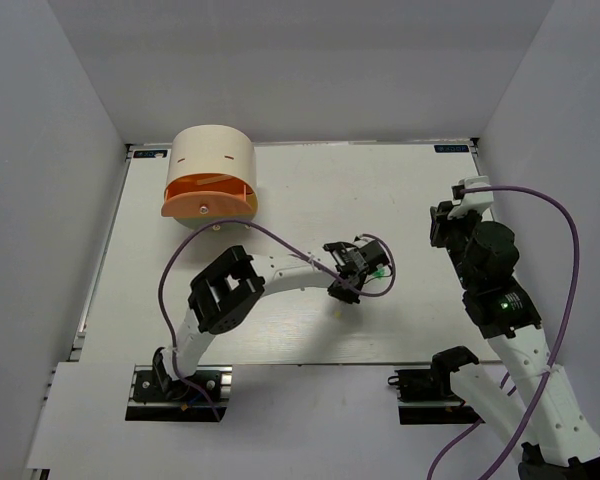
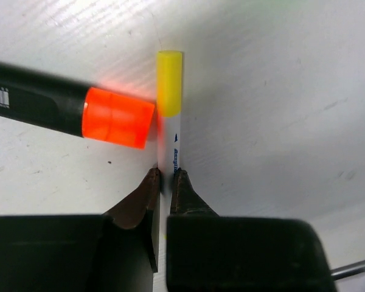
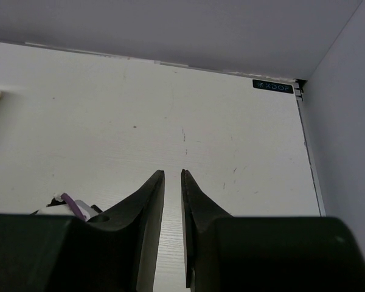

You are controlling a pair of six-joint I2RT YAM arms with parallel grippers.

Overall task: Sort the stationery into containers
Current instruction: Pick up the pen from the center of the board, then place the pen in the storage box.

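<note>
My left gripper (image 2: 165, 175) is shut on a thin cream stick with a yellow tip (image 2: 170, 85), low over the table; the stick points away between the jaws. A black highlighter with an orange cap (image 2: 117, 117) lies just left of the stick's tip, its cap close to the stick. In the top view the left gripper (image 1: 352, 272) is at the table's middle right, with a bit of green (image 1: 380, 270) beside it. The cream cylindrical box (image 1: 213, 155) with an orange drawer (image 1: 208, 201) stands at the far left. My right gripper (image 3: 171, 174) is empty, its jaws nearly together, above bare table.
White walls enclose the table on three sides. The right arm (image 1: 485, 250) stands raised along the right edge. A purple cable (image 1: 210, 235) loops over the left arm. A dark label (image 3: 272, 86) marks the far right corner.
</note>
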